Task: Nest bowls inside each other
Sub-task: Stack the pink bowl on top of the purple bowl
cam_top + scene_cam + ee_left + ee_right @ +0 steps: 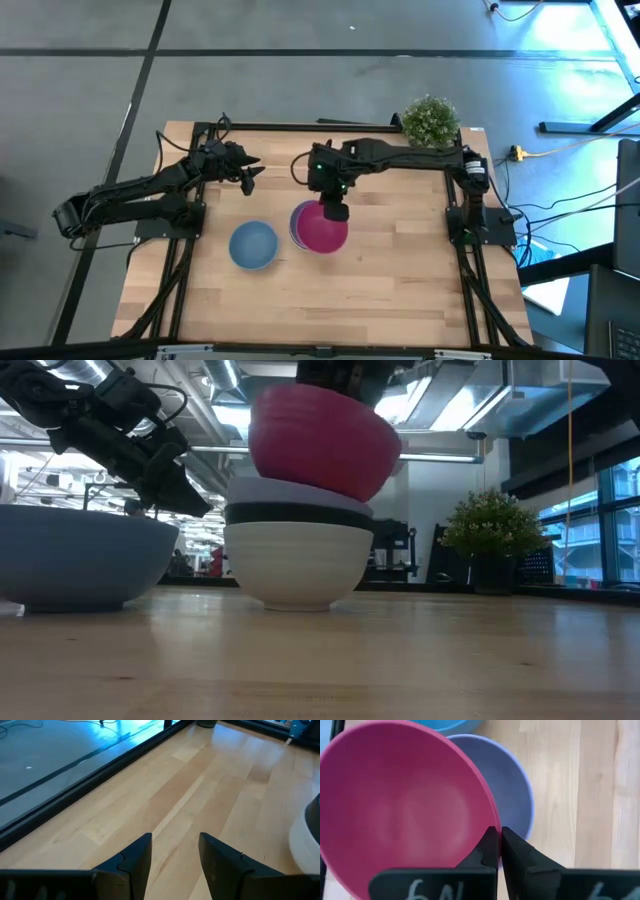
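Observation:
A stack of three nested bowls stands on the table: white bowl (292,565) at the bottom, black bowl (298,515) in it, lavender bowl (290,491) (507,785) on top. My right gripper (336,210) (500,842) is shut on the magenta bowl (322,228) (322,440) (405,810), which hangs tilted over the lavender bowl. The blue bowl (253,245) (75,555) stands alone on its base to the stack's left. My left gripper (250,178) (175,850) hovers open above the table, toward the far left. My right gripper pinches the magenta bowl's rim (492,827) between its two fingers, one finger inside the bowl and one outside. The fingers come from above, pointing down. The bowl is tilted, its underside held above the stack.
A small green potted plant (431,120) (492,540) stands at the table's far right corner. Bare wood lies along the near side (330,300) and to the stack's right.

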`<state>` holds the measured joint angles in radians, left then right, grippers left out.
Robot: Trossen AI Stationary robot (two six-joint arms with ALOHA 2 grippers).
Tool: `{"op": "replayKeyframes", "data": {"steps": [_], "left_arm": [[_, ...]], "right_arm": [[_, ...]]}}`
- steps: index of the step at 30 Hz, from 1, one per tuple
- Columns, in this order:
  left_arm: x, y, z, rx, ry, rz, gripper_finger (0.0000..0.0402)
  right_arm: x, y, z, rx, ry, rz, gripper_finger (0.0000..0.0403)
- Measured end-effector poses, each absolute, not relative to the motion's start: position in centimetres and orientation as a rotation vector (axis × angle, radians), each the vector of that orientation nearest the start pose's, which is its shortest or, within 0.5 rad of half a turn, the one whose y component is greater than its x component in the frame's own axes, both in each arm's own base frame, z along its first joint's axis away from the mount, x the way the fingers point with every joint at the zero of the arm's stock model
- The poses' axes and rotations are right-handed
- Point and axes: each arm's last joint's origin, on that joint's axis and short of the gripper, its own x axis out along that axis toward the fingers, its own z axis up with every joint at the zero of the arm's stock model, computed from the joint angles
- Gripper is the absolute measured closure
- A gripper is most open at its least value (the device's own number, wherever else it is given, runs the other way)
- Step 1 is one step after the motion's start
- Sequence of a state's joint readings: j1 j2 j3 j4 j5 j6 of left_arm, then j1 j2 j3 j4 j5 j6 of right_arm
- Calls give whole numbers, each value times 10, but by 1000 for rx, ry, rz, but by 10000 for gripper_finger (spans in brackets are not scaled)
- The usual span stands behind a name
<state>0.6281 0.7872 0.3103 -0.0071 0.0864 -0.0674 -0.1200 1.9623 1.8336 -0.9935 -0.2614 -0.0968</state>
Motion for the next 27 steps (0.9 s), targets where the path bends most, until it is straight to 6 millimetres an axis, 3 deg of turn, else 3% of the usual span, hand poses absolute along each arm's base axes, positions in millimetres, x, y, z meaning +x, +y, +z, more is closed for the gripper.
{"op": "replayKeyframes", "data": {"steps": [12,27], "left_arm": [[134,95,186,-236,441,547,244],[134,94,186,-236,441,546,244]], "right_arm": [[413,-50,302,116,1043,172,395],[429,-58,268,135,1095,215,395]]}}
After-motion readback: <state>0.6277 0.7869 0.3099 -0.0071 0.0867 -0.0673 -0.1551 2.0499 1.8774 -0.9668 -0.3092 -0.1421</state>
